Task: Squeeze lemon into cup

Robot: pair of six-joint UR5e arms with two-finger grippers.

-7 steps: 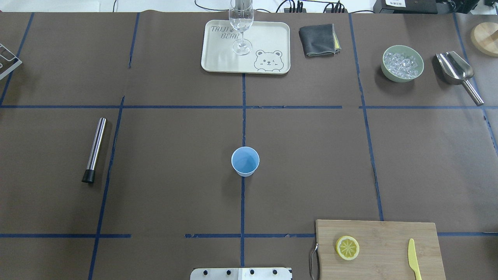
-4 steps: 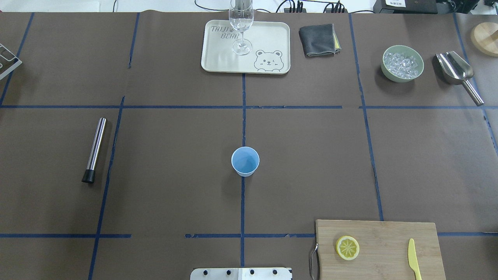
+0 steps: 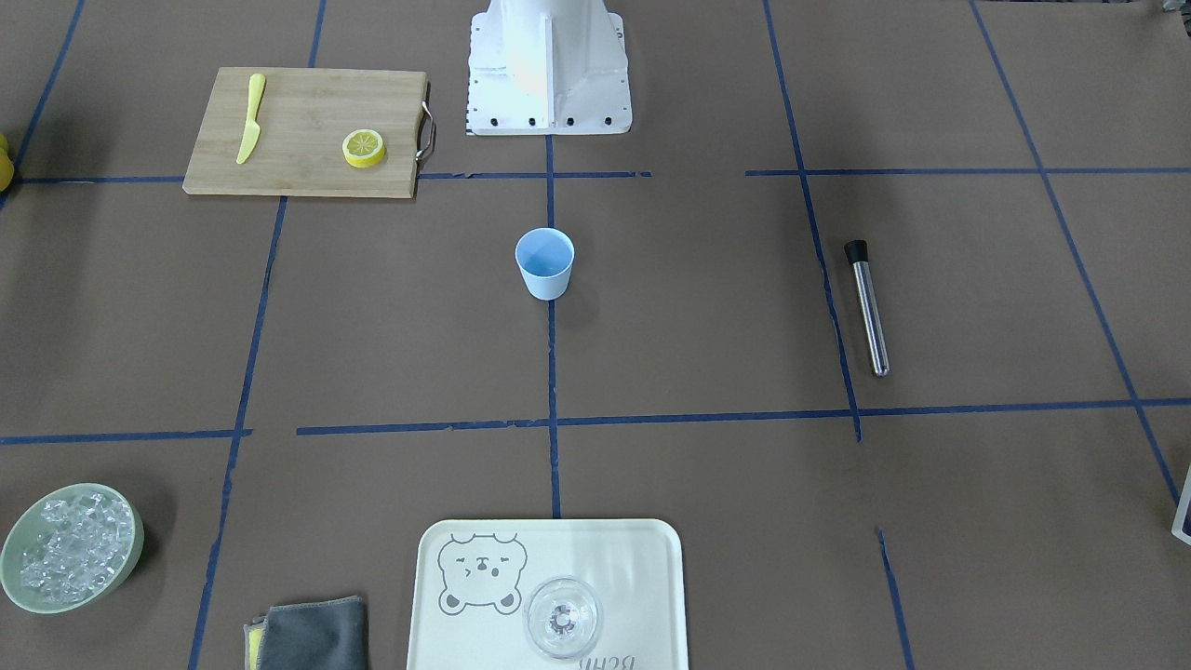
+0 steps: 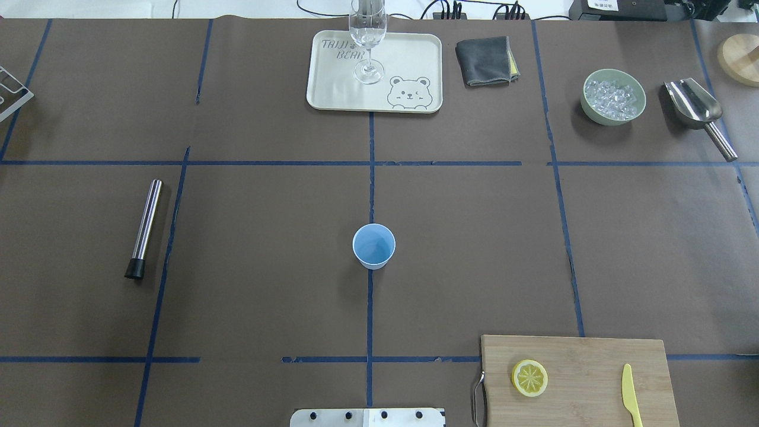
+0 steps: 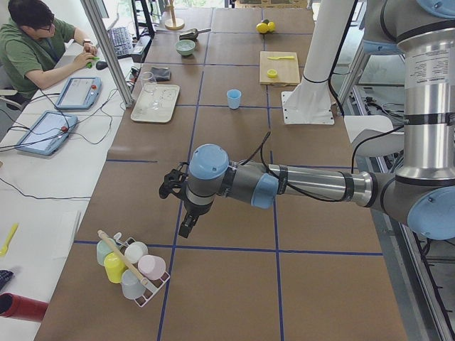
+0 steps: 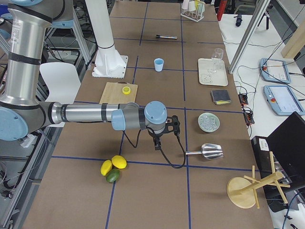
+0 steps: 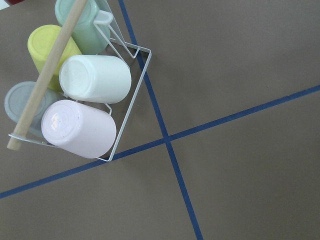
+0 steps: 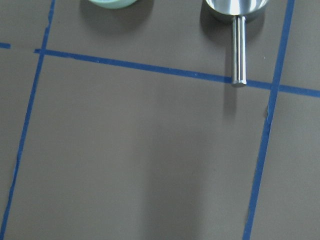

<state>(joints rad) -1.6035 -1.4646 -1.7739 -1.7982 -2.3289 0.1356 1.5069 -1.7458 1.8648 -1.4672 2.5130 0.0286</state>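
Observation:
The lemon (image 4: 529,378), a thin yellow slice with a pale segmented face, lies flat on the wooden cutting board (image 4: 593,356) at the near right. The cup (image 4: 373,246), a light-blue tumbler, stands upright mid-table with nothing visible inside. Neither gripper shows in the overhead or front views. In the exterior left view my left gripper (image 5: 186,229) hangs over the table's left end, by a mug rack. In the exterior right view my right gripper (image 6: 156,144) hangs over the right end, near a steel scoop. Whether either is open or shut, I cannot tell.
A yellow knife (image 4: 631,394) lies on the board. A steel rod (image 4: 144,228) lies at the left. At the back are a tray (image 4: 332,89) with a wine glass (image 4: 368,41), a grey cloth (image 4: 485,60), a green ice bowl (image 4: 613,95) and a scoop (image 4: 697,110). The mug rack (image 7: 85,95) is under the left wrist.

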